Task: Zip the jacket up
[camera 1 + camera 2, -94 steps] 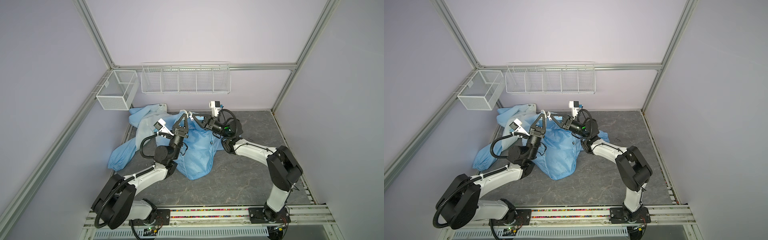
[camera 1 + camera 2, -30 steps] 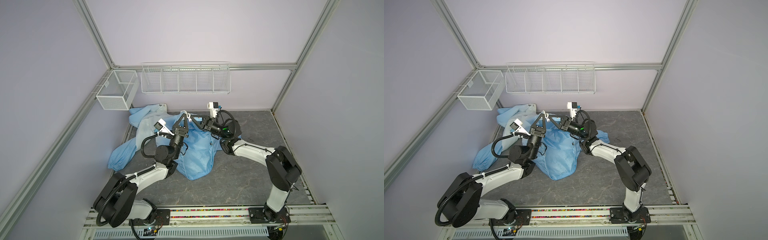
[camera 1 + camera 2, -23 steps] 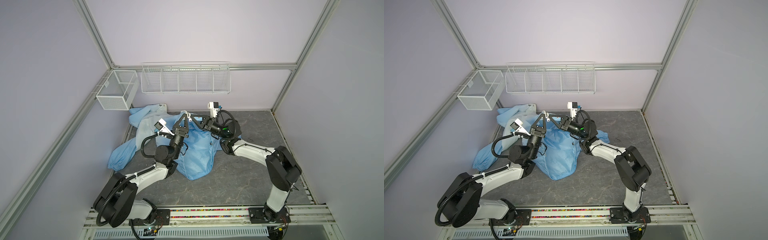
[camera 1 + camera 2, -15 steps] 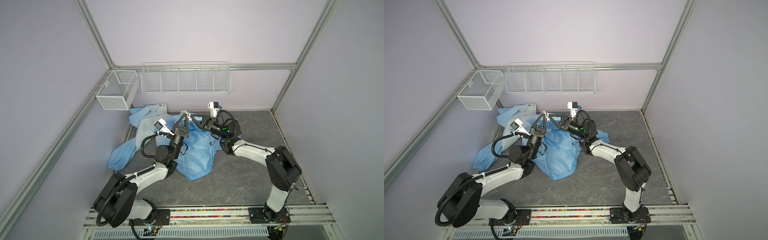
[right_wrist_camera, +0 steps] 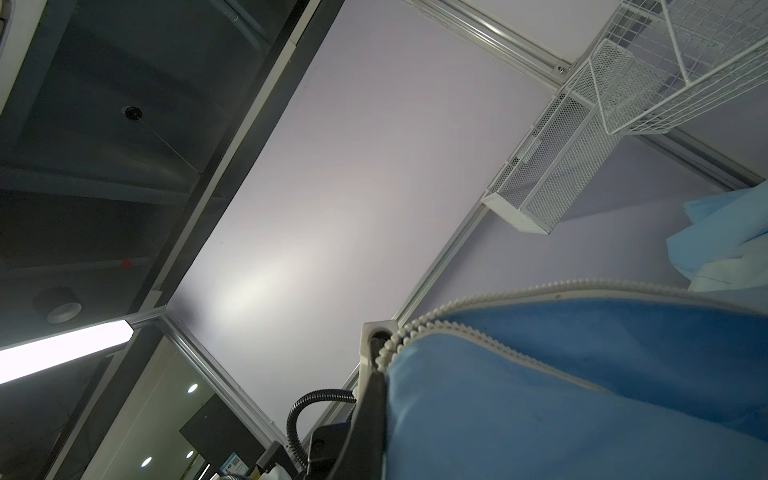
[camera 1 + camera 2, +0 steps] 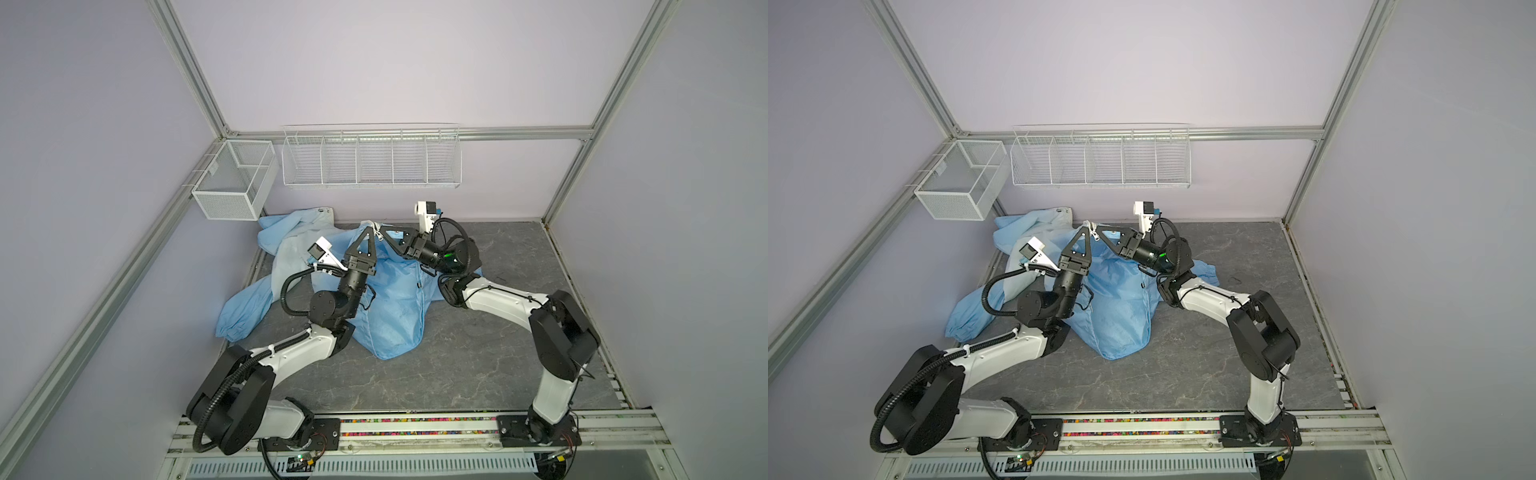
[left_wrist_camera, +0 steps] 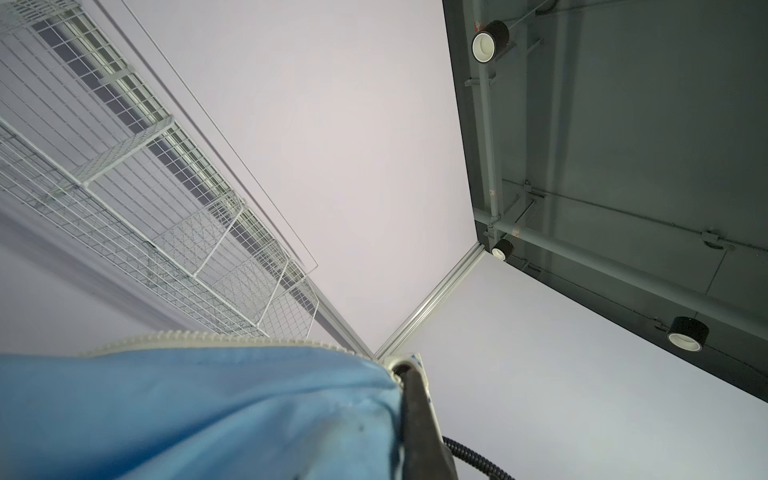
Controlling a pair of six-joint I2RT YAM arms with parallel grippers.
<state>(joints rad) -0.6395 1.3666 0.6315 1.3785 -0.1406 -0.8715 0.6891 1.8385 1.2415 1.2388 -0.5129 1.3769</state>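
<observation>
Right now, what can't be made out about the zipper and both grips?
Zipper slider: too small in both top views; engagement unclear.
Left hand pinch: left wrist view, jacket fabric covers it.
Right hand pinch: right wrist view, same fabric covers it.
One sleeve: both top views, mostly under the right arm.

Soft, even light filled both top views, with faint shadows. A long white strip lamp glared in the right wrist view; the thin light-blue jacket, near the lens, looked blurred.
</observation>
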